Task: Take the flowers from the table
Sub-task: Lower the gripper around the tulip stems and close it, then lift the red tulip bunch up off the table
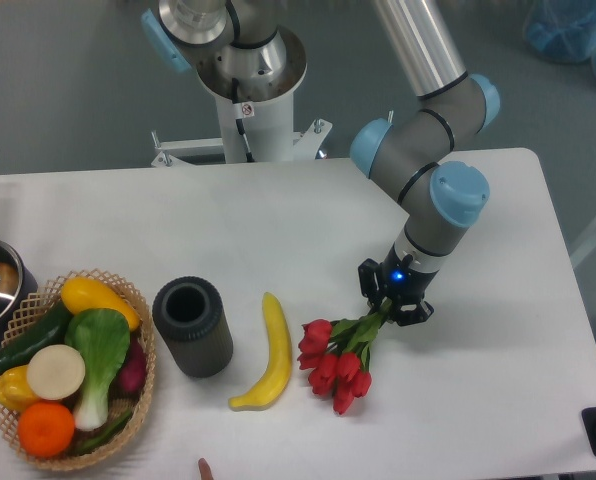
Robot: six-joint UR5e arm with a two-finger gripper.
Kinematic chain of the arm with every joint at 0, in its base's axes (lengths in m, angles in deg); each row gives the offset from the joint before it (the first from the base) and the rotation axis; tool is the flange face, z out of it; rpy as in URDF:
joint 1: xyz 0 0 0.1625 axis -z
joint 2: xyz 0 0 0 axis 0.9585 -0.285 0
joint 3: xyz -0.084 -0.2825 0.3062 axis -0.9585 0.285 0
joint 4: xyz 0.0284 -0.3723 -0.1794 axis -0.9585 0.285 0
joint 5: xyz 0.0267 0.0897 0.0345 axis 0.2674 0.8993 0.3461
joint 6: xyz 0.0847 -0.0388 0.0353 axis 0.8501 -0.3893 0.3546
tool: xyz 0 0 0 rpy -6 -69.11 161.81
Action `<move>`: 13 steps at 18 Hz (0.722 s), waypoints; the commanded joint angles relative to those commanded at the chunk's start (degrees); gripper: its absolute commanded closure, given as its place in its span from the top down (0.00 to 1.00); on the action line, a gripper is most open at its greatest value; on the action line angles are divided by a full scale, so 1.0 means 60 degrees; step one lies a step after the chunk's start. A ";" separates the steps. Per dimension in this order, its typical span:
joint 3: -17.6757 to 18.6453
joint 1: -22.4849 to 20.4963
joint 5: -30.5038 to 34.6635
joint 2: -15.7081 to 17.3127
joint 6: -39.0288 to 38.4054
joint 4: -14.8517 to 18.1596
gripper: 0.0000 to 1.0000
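Flowers (335,361): red buds lie low and left of the gripper (393,308), long axis running up-right into it
Gripper: fingers drawn together on the stem end, leaves showing just below
Table (278,230): white, smooth; buds look at or just above it
Neighbours: banana (266,352) just left of buds; dark cylinder (192,325) and basket (68,365) farther left

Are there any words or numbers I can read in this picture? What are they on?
No words or numbers can be read here.
Small red-and-white sticker on the white robot base: a round sign of some kind, too small to make out.
Flowers, banana, dark cup, basket: no writing visible.
The blue glow on the gripper is only a light, not text.
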 joint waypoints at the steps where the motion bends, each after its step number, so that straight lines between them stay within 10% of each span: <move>1: -0.0014 -0.0015 -0.0015 0.0044 0.0000 0.0000 0.25; 13: -0.0073 -0.0409 -0.2003 0.0995 -0.0044 0.0044 0.25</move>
